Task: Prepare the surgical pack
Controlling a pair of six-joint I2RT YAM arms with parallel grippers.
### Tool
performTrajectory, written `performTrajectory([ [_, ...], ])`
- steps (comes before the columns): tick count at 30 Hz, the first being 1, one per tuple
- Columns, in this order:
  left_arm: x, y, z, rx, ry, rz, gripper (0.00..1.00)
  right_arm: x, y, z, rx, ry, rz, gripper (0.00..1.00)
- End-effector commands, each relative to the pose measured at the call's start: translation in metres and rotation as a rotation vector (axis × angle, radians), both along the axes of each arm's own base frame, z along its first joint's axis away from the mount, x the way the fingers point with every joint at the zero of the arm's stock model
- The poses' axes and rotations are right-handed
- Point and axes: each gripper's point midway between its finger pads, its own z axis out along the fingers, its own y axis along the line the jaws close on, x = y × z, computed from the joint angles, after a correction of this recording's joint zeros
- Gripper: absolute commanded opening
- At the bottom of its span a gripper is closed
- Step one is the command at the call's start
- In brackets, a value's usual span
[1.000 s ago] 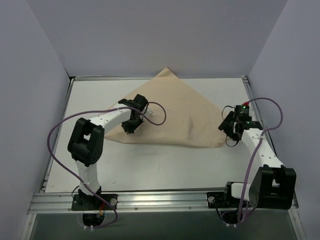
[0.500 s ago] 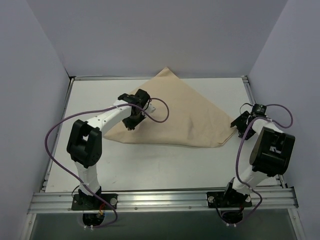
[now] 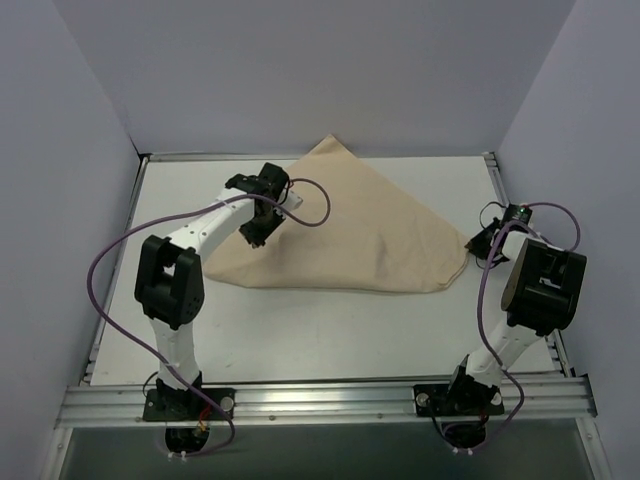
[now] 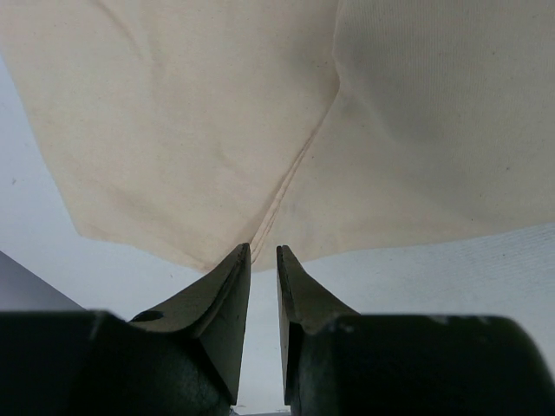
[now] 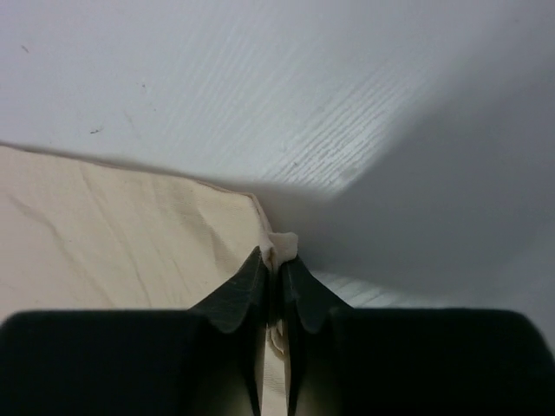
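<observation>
Beige cloth (image 3: 350,230) lying folded into a broad triangle on the white worktop (image 3: 330,330), apex toward the far wall, long edge toward the arm bases. No tray, forceps, tweezers or packets in sight; possibly under the fold, cannot tell.

Right gripper (image 3: 480,245) low at the cloth's right-hand corner. Wrist view: fingers (image 5: 251,286) clenched on a small nub of that corner, fabric pinched between the tips. Judged as a hold for drawing the corner inward over the middle.

Left gripper (image 3: 252,228) over the left part of the cloth, near the upper left edge. Wrist view: fingers (image 4: 227,286) close together with a thin gap, worktop showing through it; a fold seam runs straight to the tips. No layer is caught. Cannot tell whether it is there to steady that side against the opposite pull.

Wrapping stage judged under way; bundle not yet closed.
</observation>
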Motion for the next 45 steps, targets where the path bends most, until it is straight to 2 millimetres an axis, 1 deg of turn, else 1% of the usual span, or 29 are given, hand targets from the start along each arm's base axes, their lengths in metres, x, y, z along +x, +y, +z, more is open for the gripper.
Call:
performTrajectory([
  [1,0.002,-0.002,0.005,-0.02,0.019,0.021,0.28,-0.037,0.018,-0.039,0.056,0.165,0.016,0.0],
  [3,0.002,-0.001,0.005,-0.023,0.026,0.029,0.28,-0.036,0.018,-0.031,0.049,0.147,0.028,0.0],
  [6,0.005,0.0,0.002,-0.055,0.048,0.053,0.28,-0.026,0.02,0.001,0.019,0.08,0.061,0.0],
  [7,0.009,-0.003,0.002,-0.078,0.054,0.057,0.28,-0.026,0.024,0.018,0.006,0.065,0.075,0.0],
  [9,0.013,0.0,0.0,-0.091,0.061,0.083,0.28,-0.019,0.044,0.04,-0.026,0.037,0.15,0.0],
  [10,0.016,0.001,-0.005,-0.086,0.072,0.088,0.28,-0.015,0.051,0.061,-0.055,0.011,0.171,0.0],
  [11,0.019,0.001,-0.005,-0.094,0.07,0.098,0.28,-0.011,0.077,0.072,-0.073,-0.005,0.24,0.0],
  [12,0.022,0.0,-0.008,-0.107,0.07,0.103,0.28,-0.009,0.091,0.081,-0.087,-0.02,0.274,0.0],
  [13,0.022,-0.001,-0.013,-0.116,0.082,0.109,0.28,-0.006,0.102,0.099,-0.109,-0.047,0.291,0.0],
  [14,0.023,-0.001,-0.017,-0.144,0.097,0.127,0.28,-0.005,0.128,0.109,-0.115,-0.07,0.341,0.0],
  [16,0.025,-0.001,-0.023,-0.156,0.106,0.14,0.28,-0.003,0.155,0.132,-0.104,-0.132,0.355,0.0],
  [17,0.026,-0.002,-0.025,-0.159,0.108,0.137,0.28,-0.002,0.167,0.139,-0.099,-0.158,0.365,0.0],
  [18,0.026,-0.004,-0.027,-0.167,0.11,0.133,0.28,-0.004,0.196,0.146,-0.087,-0.182,0.421,0.0],
  [20,0.024,-0.01,-0.027,-0.185,0.119,0.119,0.28,0.0,0.225,0.158,-0.05,-0.216,0.441,0.0],
  [21,0.021,-0.017,-0.027,-0.21,0.133,0.109,0.28,-0.002,0.251,0.162,-0.031,-0.235,0.484,0.0],
  [22,0.02,-0.019,-0.027,-0.219,0.141,0.109,0.28,0.0,0.263,0.163,-0.016,-0.241,0.494,0.0],
  [23,0.019,-0.02,-0.028,-0.224,0.143,0.113,0.28,0.004,0.277,0.172,0.016,-0.266,0.487,0.0],
  [24,0.018,-0.02,-0.03,-0.223,0.15,0.115,0.28,0.005,0.3,0.174,0.037,-0.289,0.517,0.0],
  [25,0.017,-0.019,-0.031,-0.223,0.153,0.113,0.28,0.007,0.313,0.178,0.057,-0.302,0.527,0.0],
  [26,0.017,-0.019,-0.032,-0.224,0.152,0.113,0.28,0.011,0.327,0.187,0.088,-0.326,0.525,0.0],
  [27,0.015,-0.018,-0.033,-0.217,0.155,0.115,0.28,0.01,0.348,0.184,0.104,-0.331,0.552,0.0],
  [28,0.015,-0.017,-0.034,-0.219,0.156,0.119,0.27,0.01,0.36,0.186,0.119,-0.339,0.558,0.0],
  [30,0.015,-0.016,-0.035,-0.221,0.152,0.129,0.27,0.021,0.388,0.199,0.183,-0.404,0.549,0.0],
  [31,0.016,-0.015,-0.035,-0.225,0.151,0.136,0.27,0.018,0.406,0.203,0.215,-0.423,0.564,0.0],
  [34,0.022,-0.014,-0.032,-0.24,0.134,0.136,0.27,0.029,0.436,0.22,0.298,-0.487,0.52,0.0],
  [35,0.024,-0.012,-0.03,-0.246,0.129,0.139,0.27,0.023,0.451,0.221,0.319,-0.491,0.524,0.0],
  [38,0.025,-0.007,-0.033,-0.279,0.152,0.175,0.27,0.019,0.481,0.219,0.386,-0.516,0.481,0.0],
  [42,0.031,0.003,-0.041,-0.321,0.166,0.224,0.24,0.018,0.491,0.181,0.419,-0.463,0.441,0.0],
  [45,0.028,-0.002,-0.051,-0.335,0.185,0.189,0.24,0.02,0.49,0.158,0.37,-0.437,0.438,0.0],
])
